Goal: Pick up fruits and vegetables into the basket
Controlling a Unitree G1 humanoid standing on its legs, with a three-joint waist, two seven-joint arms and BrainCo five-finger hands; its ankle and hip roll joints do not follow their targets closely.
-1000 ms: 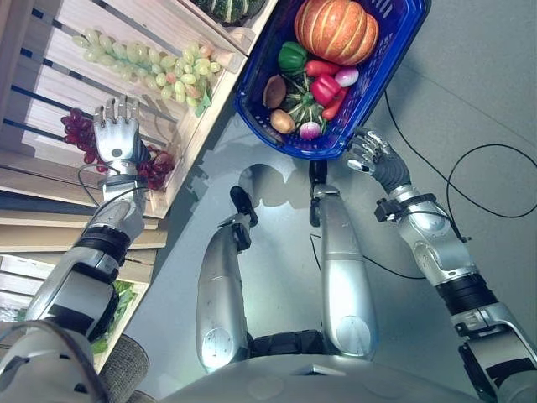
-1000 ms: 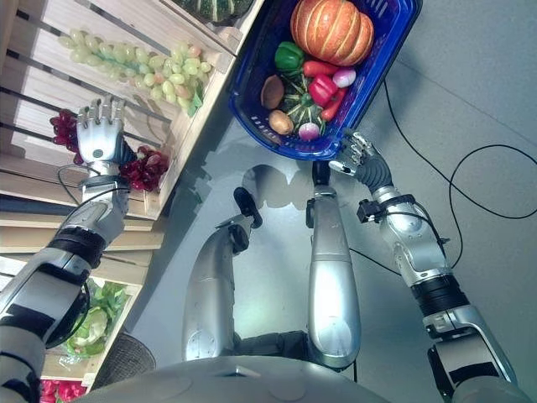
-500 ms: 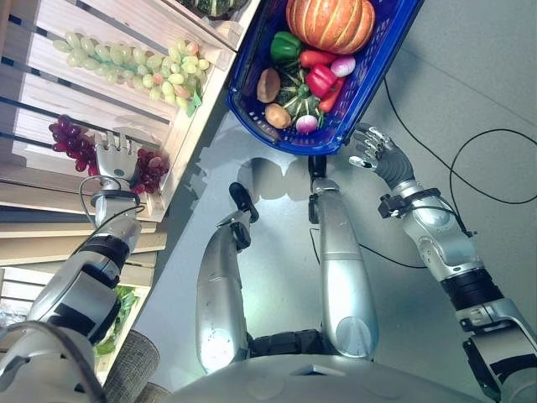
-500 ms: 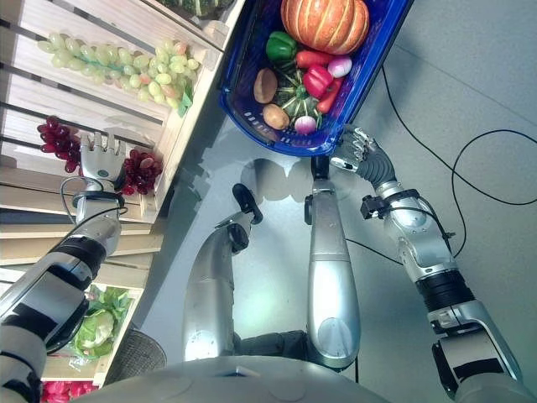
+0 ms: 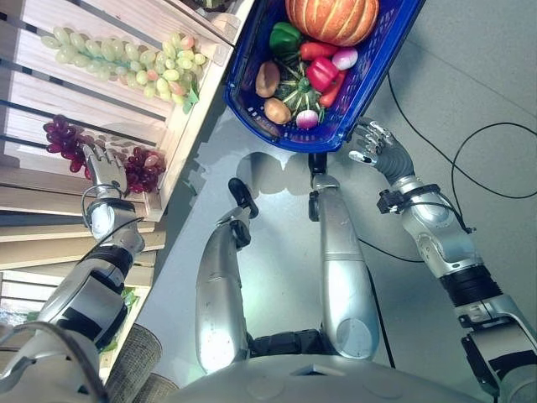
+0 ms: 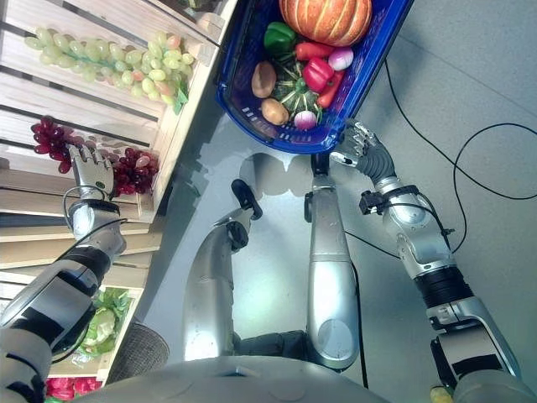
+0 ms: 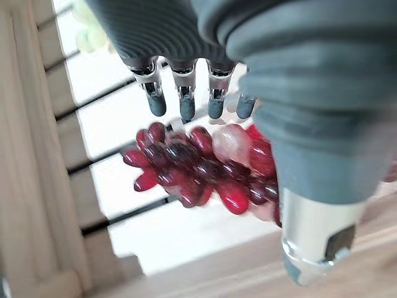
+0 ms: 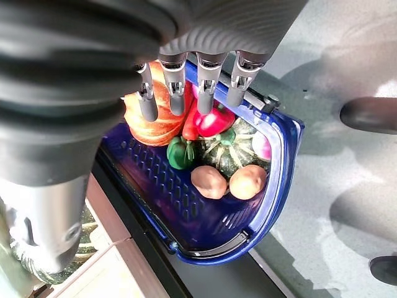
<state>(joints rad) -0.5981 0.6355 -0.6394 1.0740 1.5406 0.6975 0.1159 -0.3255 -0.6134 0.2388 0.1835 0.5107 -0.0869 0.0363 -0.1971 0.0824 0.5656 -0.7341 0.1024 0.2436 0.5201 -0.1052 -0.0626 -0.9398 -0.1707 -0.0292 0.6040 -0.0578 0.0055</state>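
A bunch of red grapes [image 5: 138, 170] lies on a slatted wooden shelf [image 5: 50, 101] at my left. My left hand [image 5: 102, 164] rests over its middle, open, with straight fingers [image 7: 186, 93] reaching just past the grapes [image 7: 198, 167] and the thumb beside them. Ahead on the floor stands the blue basket [image 5: 243, 92], holding a pumpkin [image 5: 331, 17], green pepper [image 5: 285, 38], red pepper [image 5: 320, 72], potatoes and a radish. My right hand [image 5: 375, 147] hovers open at the basket's near rim [image 8: 205, 230], holding nothing.
Green grapes [image 5: 126, 60] lie on the shelf above the red ones. A lower crate holds leafy greens [image 6: 96, 323]. The shelf's wooden side wall [image 5: 189, 134] stands between the grapes and the basket. Grey floor spreads to the right.
My left hand has drawn back and lowered onto the red grapes. The camera has shifted a little. My right hand stays by the basket rim.
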